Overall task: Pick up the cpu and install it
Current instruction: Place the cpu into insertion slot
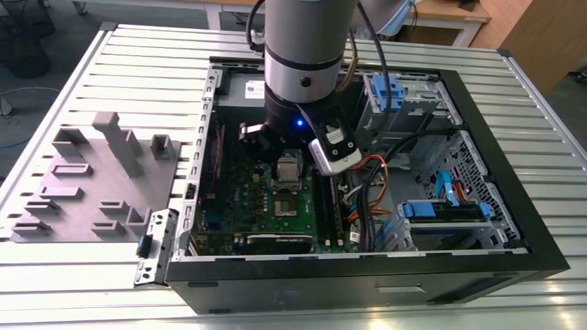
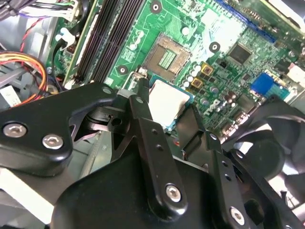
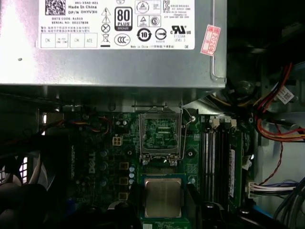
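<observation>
The claw (image 2: 167,101) is closed on the cpu (image 2: 164,104), pinched between black fingers (image 2: 143,117). Just past the claw sits the open socket (image 3: 161,135) on the green motherboard (image 2: 228,28). Memory slots (image 3: 214,157) and wires (image 3: 281,124) crowd one side (tight space). The computer case (image 1: 495,254) stands on a ribbed worktop (image 1: 137,62).

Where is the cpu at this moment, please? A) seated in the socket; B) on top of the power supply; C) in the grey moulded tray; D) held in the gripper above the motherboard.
D: in the second wrist view the gripper clamps the cpu, and in the first wrist view the socket stands open and bare.
</observation>
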`<state>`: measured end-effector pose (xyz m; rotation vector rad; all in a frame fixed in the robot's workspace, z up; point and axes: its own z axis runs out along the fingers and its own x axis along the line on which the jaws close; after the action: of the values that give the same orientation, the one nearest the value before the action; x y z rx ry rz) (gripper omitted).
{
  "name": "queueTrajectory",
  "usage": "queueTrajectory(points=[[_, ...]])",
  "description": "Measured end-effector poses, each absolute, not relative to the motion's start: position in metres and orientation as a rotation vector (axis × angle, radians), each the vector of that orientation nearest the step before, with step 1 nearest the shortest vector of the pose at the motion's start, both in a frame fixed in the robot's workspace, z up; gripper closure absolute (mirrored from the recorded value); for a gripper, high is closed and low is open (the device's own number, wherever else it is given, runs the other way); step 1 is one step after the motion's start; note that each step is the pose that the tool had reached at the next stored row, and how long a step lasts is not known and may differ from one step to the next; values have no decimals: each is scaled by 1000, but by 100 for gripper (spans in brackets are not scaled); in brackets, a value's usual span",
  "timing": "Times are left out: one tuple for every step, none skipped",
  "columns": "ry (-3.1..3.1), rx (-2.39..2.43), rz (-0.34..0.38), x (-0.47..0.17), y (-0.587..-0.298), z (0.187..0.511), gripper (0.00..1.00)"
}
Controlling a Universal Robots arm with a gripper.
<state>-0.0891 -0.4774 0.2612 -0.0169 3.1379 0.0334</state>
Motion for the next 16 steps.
queueTrajectory(points=[[3138,-19,33,-89,-478,260,53],[3138,-21,33,-89,-478,258,53],[3138,-22,33,-89,-479,257,53],[3138,-24,34,-89,-479,255,53],[3138,-26,34,-89,-479,253,53],[3138,-27,33,-89,-479,252,53],[3138,-28,33,-89,-479,250,53],[3138,-29,33,-89,-480,248,53],[3138,-30,33,-89,-480,246,53],[3138,-32,33,-89,-480,245,53],[3137,-33,33,-89,-480,243,53],[3137,-34,33,-89,-480,242,53],[3137,-35,33,-89,-480,240,53],[3137,-35,33,-89,-480,239,53],[3137,-35,33,-89,-480,237,53],[3137,-35,33,-89,-480,236,53]])
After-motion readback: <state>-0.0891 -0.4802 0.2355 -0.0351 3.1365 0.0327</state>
